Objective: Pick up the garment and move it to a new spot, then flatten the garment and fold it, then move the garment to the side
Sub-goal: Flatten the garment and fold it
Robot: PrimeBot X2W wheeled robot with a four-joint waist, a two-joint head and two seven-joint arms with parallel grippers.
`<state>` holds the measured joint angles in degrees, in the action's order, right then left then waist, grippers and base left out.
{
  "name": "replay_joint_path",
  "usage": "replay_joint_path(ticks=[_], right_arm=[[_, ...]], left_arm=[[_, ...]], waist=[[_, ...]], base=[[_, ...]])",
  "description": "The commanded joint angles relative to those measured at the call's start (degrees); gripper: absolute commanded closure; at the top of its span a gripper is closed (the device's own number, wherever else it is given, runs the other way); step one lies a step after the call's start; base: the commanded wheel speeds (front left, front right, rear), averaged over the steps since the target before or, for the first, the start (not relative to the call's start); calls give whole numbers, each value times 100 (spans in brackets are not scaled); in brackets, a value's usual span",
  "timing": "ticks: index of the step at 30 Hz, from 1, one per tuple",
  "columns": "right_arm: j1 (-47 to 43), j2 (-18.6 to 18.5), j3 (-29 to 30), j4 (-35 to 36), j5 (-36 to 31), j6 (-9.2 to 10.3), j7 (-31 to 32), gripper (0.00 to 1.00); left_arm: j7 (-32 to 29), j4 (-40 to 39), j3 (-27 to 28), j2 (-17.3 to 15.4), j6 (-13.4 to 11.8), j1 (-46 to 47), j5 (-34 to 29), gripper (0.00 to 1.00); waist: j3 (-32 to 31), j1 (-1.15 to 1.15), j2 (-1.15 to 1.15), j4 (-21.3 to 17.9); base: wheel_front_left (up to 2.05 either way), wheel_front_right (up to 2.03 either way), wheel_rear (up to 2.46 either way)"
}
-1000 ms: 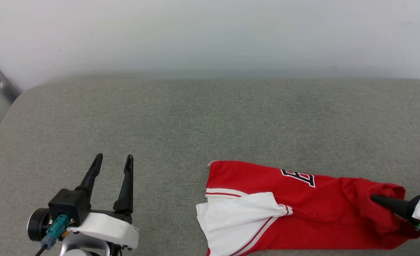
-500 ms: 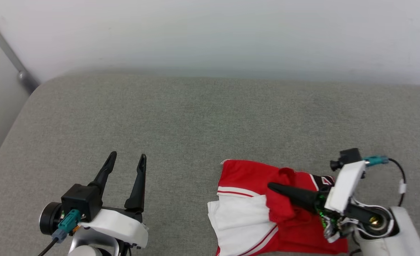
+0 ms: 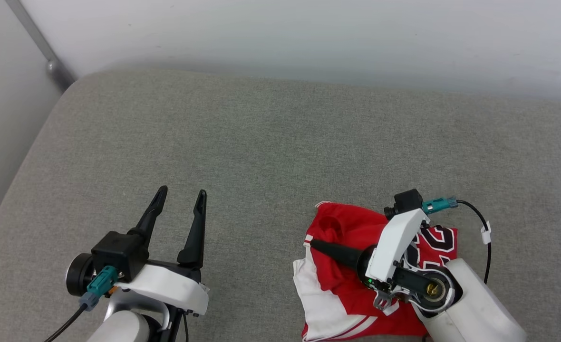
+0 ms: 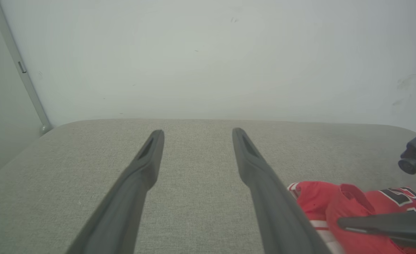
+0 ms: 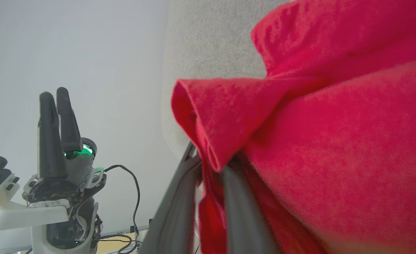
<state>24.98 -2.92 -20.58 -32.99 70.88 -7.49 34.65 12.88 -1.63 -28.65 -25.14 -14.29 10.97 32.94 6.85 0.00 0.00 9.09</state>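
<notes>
Near right on the grey cushion (image 3: 261,142): garment (image 3: 344,225) bunched, red layer doubled leftward over itself, white showing at its near-left edge. Right hand (image 3: 314,244) clamped on a red fold, fingers pointing left. Left hand (image 3: 183,192) spread wide, empty, near left, well apart from the garment.

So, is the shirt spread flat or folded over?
Folded over: the garment lies doubled, red cloth across its white sleeve, pinched by the right tool.
</notes>
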Motion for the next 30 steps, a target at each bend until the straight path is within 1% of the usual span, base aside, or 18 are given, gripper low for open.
replay_joint_path(ticks=[1, 5, 9, 12, 14, 16, 19, 22, 25, 27, 28, 29, 30], right_arm=[[146, 5, -73, -16, -95, 1, -64, 0], [250, -154, -204, 112, -340, 1, -229, 0], [182, -398, -284, 494, -602, 1, -468, 0], [21, -783, -331, 789, -1181, 1, -905, 0], [-91, -1026, -219, 891, -1673, 1, -1304, 0], [-215, -1302, -8, 887, -2301, 1, -1721, 0], [-464, -1488, 537, 893, -3180, 1, -2276, 0], [-758, -1528, 1139, 1013, -4058, 1, -2728, 0], [-1100, -1481, 1700, 1348, -4933, 1, -3099, 0], [-1362, -1325, 1980, 1713, -5404, 1, -3290, 0], [-1486, -1259, 2077, 1903, -5580, 1, -3347, 0], [-1486, -1259, 2077, 1903, -5580, 1, -3347, 0], [-1620, -1192, 2175, 2097, -5727, 1, -3388, 0]], left_arm=[[44, 38, 34, 14, 18, 34, -6, 0], [94, 93, 53, 14, 42, -34, 13, 0], [102, 95, 52, -21, 22, -113, -9, 0], [80, 91, 59, -45, -22, -163, 4, 0], [62, 78, 66, -72, -64, -227, 4, 0], [33, 59, 73, -98, -100, -268, 2, 0], [14, 11, 124, -127, -147, -349, 68, 0], [17, -23, 182, -179, -230, -470, 79, 0], [22, -58, 238, -219, -304, -577, 110, 0], [9, -56, 254, -254, -358, -653, 110, 0], [10, -70, 266, -272, -391, -680, 97, 0], [10, -70, 266, -272, -391, -680, 97, 0], [5, -83, 273, -284, -409, -716, 91, 0]], waist=[[5, 0, 0, -16], [-69, 0, 0, -108], [-203, 0, 0, -248], [-323, 0, 0, -373], [-380, 0, 0, -454], [-426, 0, 0, -523], [-473, 0, 0, -627], [-536, 0, 0, -751], [-590, 0, 0, -840], [-629, 0, 0, -894], [-645, 0, 0, -920], [-645, 0, 0, -920], [-658, 0, 0, -936]], base=[[0, 0, 0], [0, 0, 0], [0, 0, 0], [0, 0, 0], [0, 0, 0], [0, 0, 0], [0, 0, 0], [0, 0, 0], [0, 0, 0], [0, 0, 0], [0, 0, 0], [0, 0, 0], [0, 0, 0]])
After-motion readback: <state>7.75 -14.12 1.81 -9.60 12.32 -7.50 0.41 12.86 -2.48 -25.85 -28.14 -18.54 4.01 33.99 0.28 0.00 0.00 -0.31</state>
